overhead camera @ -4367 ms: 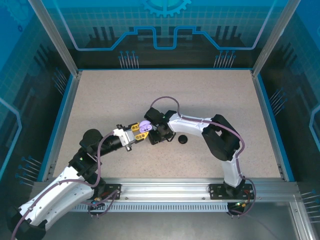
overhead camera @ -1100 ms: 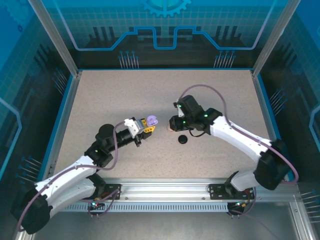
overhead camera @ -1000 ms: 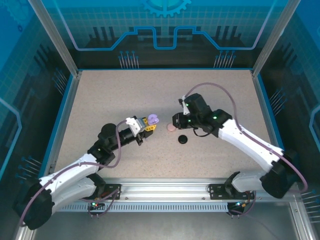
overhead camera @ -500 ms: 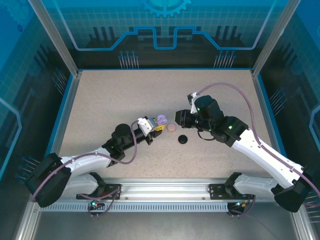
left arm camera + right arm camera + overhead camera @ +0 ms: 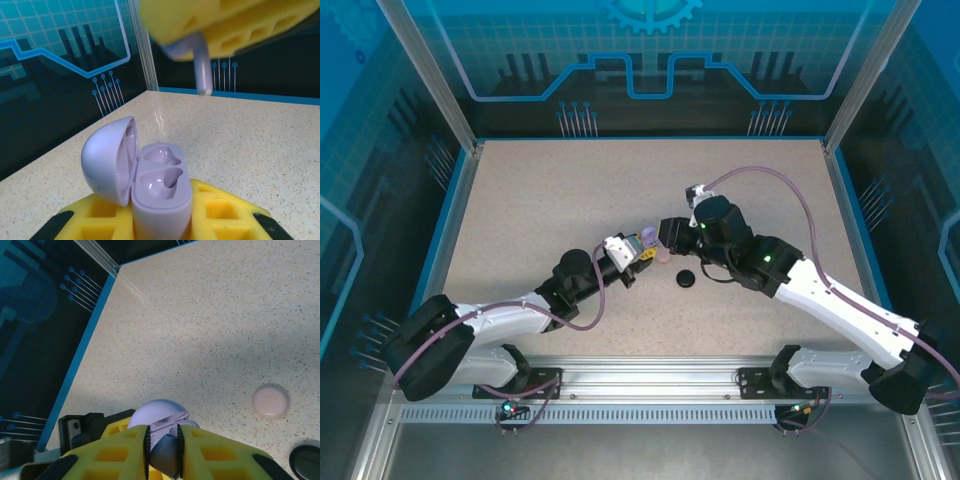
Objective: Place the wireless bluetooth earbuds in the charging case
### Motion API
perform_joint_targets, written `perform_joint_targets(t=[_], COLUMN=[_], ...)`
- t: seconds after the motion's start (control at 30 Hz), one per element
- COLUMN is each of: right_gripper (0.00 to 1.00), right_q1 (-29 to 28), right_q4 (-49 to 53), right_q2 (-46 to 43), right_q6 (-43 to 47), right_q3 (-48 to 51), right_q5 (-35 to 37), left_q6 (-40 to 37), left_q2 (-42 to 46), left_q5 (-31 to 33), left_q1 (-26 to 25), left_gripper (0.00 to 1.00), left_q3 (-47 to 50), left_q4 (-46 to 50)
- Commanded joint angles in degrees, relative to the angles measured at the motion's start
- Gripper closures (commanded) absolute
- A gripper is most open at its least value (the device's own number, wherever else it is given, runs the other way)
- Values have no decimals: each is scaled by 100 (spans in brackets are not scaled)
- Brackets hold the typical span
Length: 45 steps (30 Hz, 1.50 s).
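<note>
Open lilac case (image 5: 159, 192), both wells empty, clamped by left gripper (image 5: 640, 250); one lilac bud (image 5: 201, 70) pinched by right gripper (image 5: 163, 447); one pink disc (image 5: 270, 401), one black disc (image 5: 306, 463).

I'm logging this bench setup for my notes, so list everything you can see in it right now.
charging case: one, lilac, lid open and both wells empty, held in the left claw
earbud: one, lilac, pinched in the right claw just above the case, stem pointing down
pink disc: one, pale pink, lying on the table beside the case
black disc: one, black, on the table, nearer the arm bases than the pink one
table: one, speckled beige, blue edging
left claw: one, yellow fingers, shut on the case
right claw: one, yellow fingers, shut on the earbud
</note>
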<state>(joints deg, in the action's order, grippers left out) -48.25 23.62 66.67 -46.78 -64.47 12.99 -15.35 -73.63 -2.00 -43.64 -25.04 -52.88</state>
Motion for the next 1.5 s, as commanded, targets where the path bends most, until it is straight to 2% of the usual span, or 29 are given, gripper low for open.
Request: perform_joint_targets(t=[0.0, 0.9, 1.47], right_gripper=[77, 77, 76], right_q1=[-141, -284, -334], right_q4=[-220, -253, -43], right_q2=[107, 461, 475], right_q6=[-74, -23, -49], right_q3=[-13, 66, 42], right_q5=[278, 476, 251], left_q6=[-76, 8, 19], left_q2=[-15, 92, 58], left_q5=[127, 180, 244], left_q1=[-70, -137, -142], left_gripper=[100, 100, 100], left_q3=[-185, -203, -206], left_q4=[-250, -241, -228])
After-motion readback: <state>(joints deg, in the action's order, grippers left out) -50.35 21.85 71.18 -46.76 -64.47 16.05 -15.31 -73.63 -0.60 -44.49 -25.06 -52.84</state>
